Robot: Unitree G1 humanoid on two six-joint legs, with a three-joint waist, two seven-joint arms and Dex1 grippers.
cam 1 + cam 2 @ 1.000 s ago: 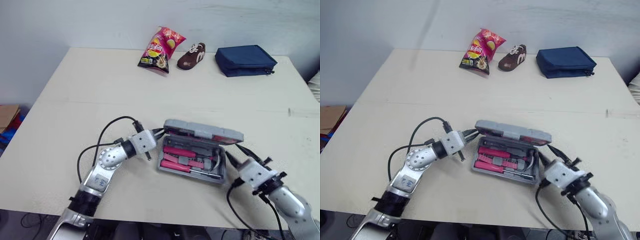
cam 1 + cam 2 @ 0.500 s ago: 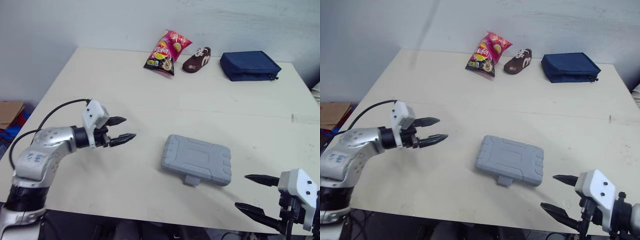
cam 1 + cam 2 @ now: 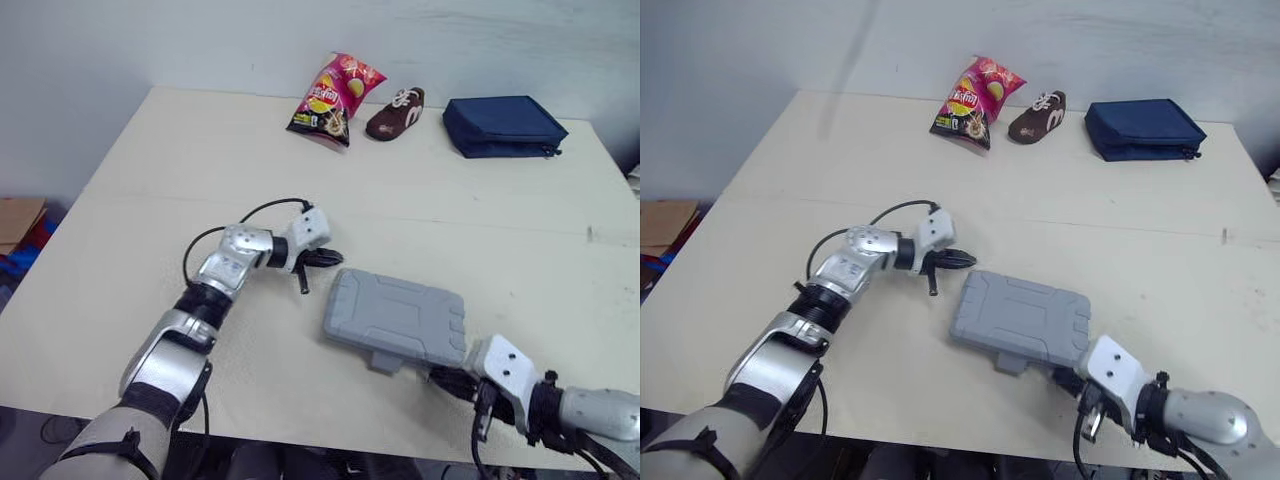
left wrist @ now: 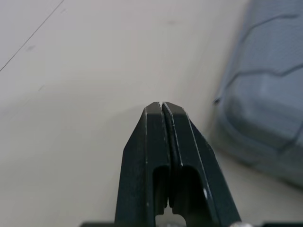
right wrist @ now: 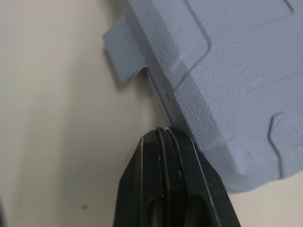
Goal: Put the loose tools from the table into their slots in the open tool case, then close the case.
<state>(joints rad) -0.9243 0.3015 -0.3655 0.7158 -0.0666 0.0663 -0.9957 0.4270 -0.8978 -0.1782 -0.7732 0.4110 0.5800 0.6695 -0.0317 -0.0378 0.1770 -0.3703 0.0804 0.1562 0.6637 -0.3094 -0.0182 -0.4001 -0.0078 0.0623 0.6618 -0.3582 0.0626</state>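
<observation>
Flanking the closed case (image 3: 396, 318), left claw (image 3: 338, 259), right claw (image 3: 442, 379), both pinched

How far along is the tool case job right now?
Done: the tool case lies closed on the table, far from a chip bag, shoe and blue pouch. In hand: nothing; the left gripper, shut, is at the case's left edge, the right gripper, shut, at its near edge beside the latch tab. Left: possibly securing the latch; I cannot tell if it is fastened.

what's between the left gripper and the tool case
Nothing: only a strip of bare table separates the shut left gripper from the edge of the closed tool case, as the left wrist view shows.
</observation>
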